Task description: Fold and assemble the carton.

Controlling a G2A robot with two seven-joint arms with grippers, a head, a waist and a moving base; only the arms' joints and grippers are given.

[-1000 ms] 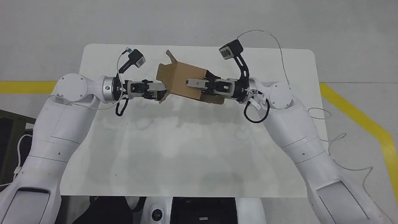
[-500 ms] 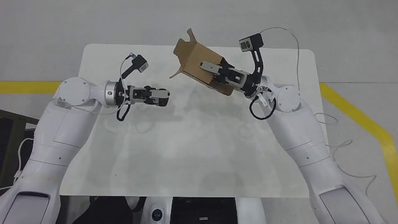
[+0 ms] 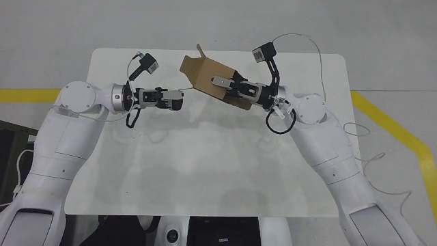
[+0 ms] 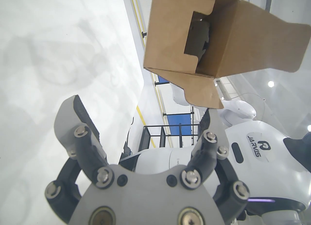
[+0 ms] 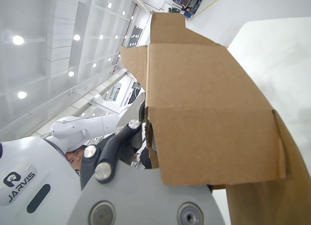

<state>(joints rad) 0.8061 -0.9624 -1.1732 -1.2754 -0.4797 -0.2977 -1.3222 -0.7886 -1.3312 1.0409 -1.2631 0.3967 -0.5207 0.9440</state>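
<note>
— Two arms are up, I gather. Where is the carton?

— From above I see the carton (image 3: 205,75), plain brown card, held in the air over the far middle of the white tabletop (image 3: 205,171). It is tilted, with its open end turned toward my left arm.

— What holds it?

— My right end effector (image 3: 218,82) is clamped on it. One finger lies along the wall that faces up. In the right wrist view the carton (image 5: 209,119) sits close against the camera, and one of the fingers (image 5: 134,112) is pressed beside its wall.

— And the left one?

— My left end effector (image 3: 179,100) is empty, with its fingers spread apart. It points at the carton's open end from near by. In the left wrist view that end effector (image 4: 145,111) looks up at the carton (image 4: 170,29).

— How does the open end look?

— One panel is folded across the mouth, leaving a rectangular gap that is dark inside. A small flap (image 4: 204,94) hangs down to one fingertip, and I cannot tell whether they touch. A large flap (image 4: 267,41) stands out to the side.
</note>
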